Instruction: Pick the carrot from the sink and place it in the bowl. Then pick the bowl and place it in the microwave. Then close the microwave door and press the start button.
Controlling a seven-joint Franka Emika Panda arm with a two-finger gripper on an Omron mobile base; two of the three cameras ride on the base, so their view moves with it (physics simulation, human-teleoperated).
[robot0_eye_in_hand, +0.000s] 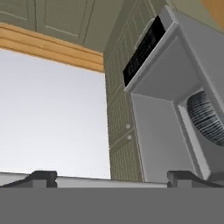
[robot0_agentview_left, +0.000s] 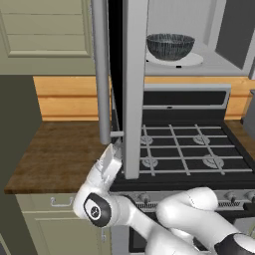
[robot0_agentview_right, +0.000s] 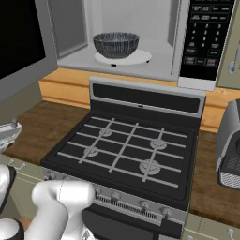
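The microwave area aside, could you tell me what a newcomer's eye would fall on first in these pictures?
The dark ribbed bowl sits on the white turntable inside the open microwave, above the black gas stove. The microwave door swings out edge-on, and the open gripper rests near its lower edge, below the long handle.

- The white arm rises from the lower right of the left base view, folded at the elbow, forearm reaching up and left.
- The gripper (robot0_eye_in_hand: 112, 178) points upward, nothing between its parts.
- Its two dark fingers (robot0_eye_in_hand: 41, 177) stand spread wide apart.
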